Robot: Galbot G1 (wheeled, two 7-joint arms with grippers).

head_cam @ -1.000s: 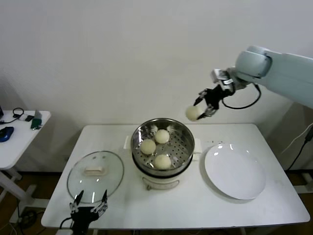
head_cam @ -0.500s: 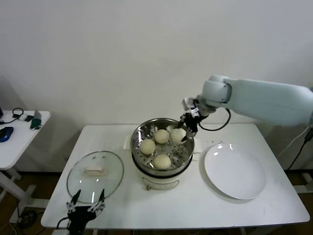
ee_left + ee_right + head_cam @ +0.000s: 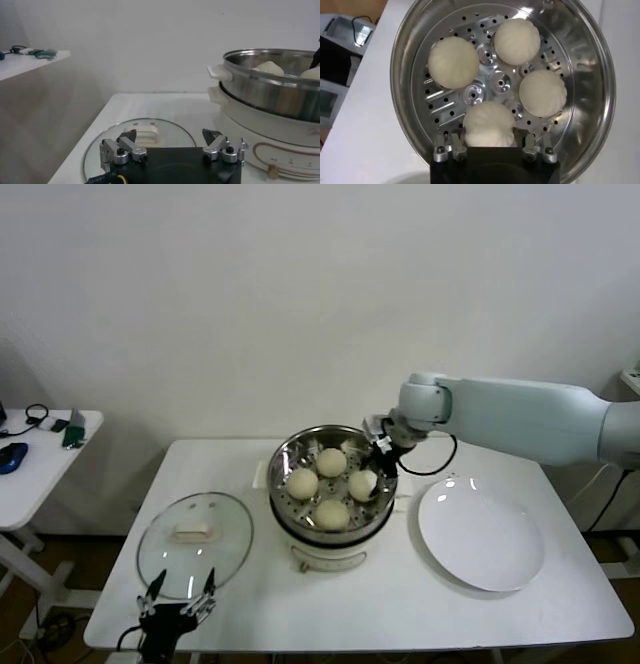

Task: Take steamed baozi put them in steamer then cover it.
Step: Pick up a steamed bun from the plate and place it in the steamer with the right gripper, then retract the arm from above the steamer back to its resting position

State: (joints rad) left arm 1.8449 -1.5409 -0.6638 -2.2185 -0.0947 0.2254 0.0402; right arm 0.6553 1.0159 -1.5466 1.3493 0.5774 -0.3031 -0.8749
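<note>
Bun point(image 3: 489, 124) no. 4 sits btwn my right gripper point(image 3: 490, 145) fingers, down in steamer point(image 3: 384, 496) w/ 3 others. Fingers spread, letting go. Soft, squishy, so hold sides gently. Left gripper point(image 3: 178, 605) open, near cover point(image 3: 195, 543).

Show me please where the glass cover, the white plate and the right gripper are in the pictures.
glass cover point(image 3: 195, 544): head view, on the clear glass near its handle.
white plate point(image 3: 482, 534): head view, on its bare middle.
right gripper point(image 3: 490, 145): right wrist view, midway between fingertips, beside a baozi.
</note>
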